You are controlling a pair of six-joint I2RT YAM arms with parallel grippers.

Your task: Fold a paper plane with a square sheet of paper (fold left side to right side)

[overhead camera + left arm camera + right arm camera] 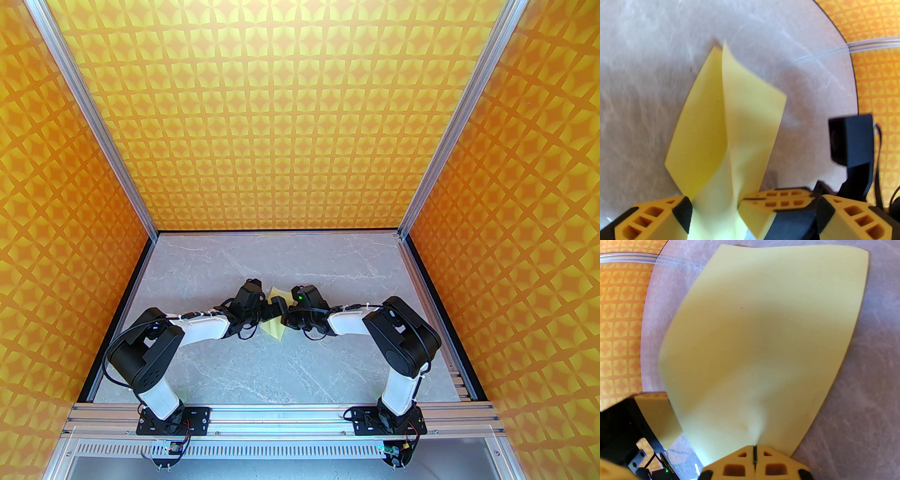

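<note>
- Bowing up off the table point(243, 370), the square sheet of paper point(275, 329) sat at the centre of the top view, between the two wrists. In the left wrist view one flap point(752, 105) stood raised over the flatter half, with no crease pressed in. Any slack could have let it fall open or fold askew, so that its edges missed each other.
- Right gripper point(754, 459) was pinched tight on the sheet's near edge at the bottom centre of its own view, and the paper puckered just above the tips. Too hard a pull there could have torn or crumpled the thin paper. A slip would have dropped the flap.
- Left gripper point(753, 206) stood wide and held nothing. Its fingers point(654, 218) straddled the paper and the other arm's tips along the bottom of its view. Closing or pressing from there risked a knock between the two claws, or dragging the sheet across the smooth table.
</note>
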